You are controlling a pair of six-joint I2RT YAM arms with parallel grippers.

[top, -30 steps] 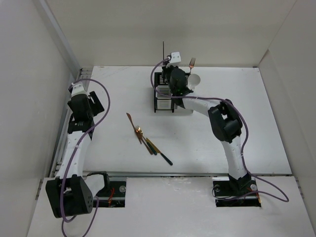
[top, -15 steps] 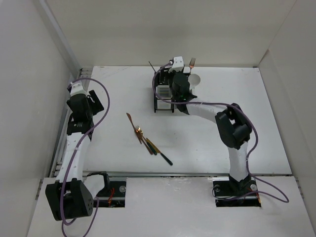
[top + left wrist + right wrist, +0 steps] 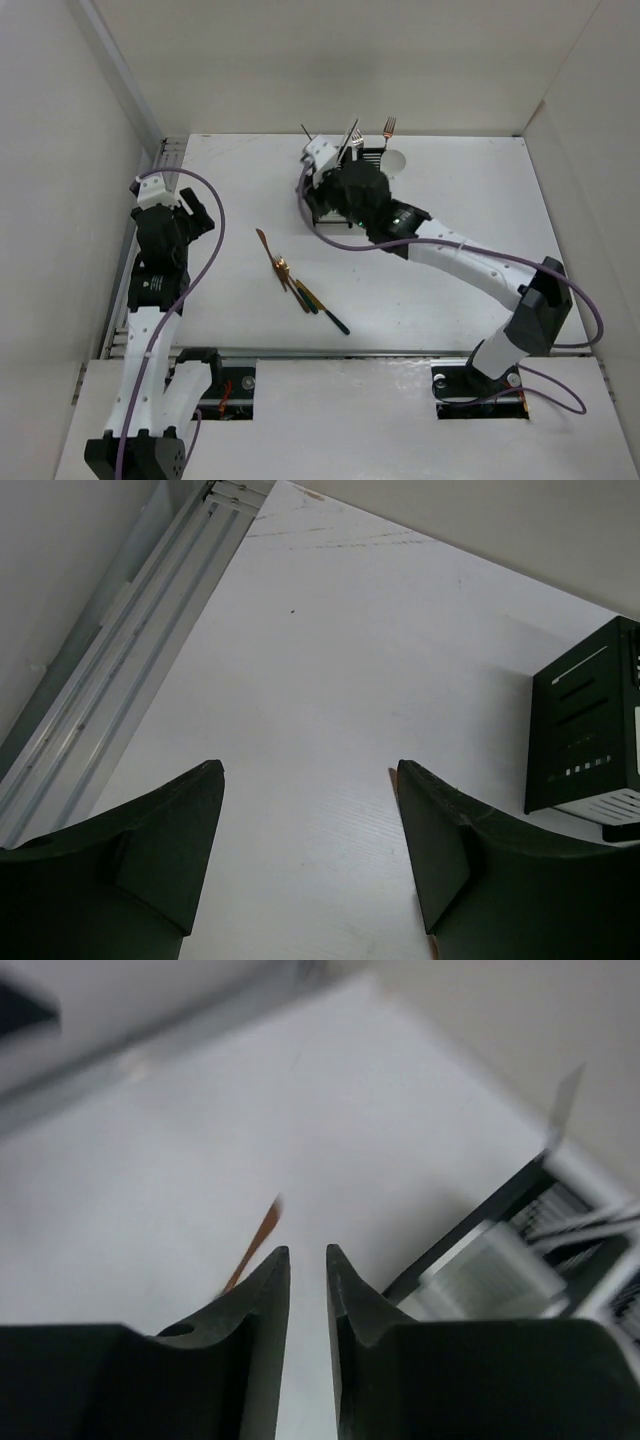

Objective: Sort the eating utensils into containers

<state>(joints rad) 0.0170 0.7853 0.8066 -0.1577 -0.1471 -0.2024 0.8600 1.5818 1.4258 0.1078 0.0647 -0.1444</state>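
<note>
Several loose utensils lie mid-table: a copper piece (image 3: 264, 243), a copper spoon (image 3: 283, 265) and black-handled pieces (image 3: 325, 312). The joined caddies (image 3: 318, 212) stand at the back, mostly hidden by my right arm. A fork (image 3: 388, 125), a silver piece (image 3: 350, 135) and a white spoon (image 3: 394, 160) stick up from them. My right gripper (image 3: 325, 200) hovers at the caddies' left front; its jaws (image 3: 308, 1252) are nearly closed and empty. The right wrist view is blurred, with a copper utensil (image 3: 255, 1240) ahead and a caddy (image 3: 500, 1260) to the right. My left gripper (image 3: 188, 213) is open and empty (image 3: 310, 810), far left of the caddy (image 3: 590, 740).
A metal rail (image 3: 130, 650) runs along the table's left edge beside the left arm. White walls enclose the table on the left, back and right. A thin black stick (image 3: 308, 133) leans out at the caddies' back left.
My right arm has swung from above the caddies toward the left and nearer, rising slightly. A silver piece now stands in the caddies. The left arm has shifted slightly nearer.
</note>
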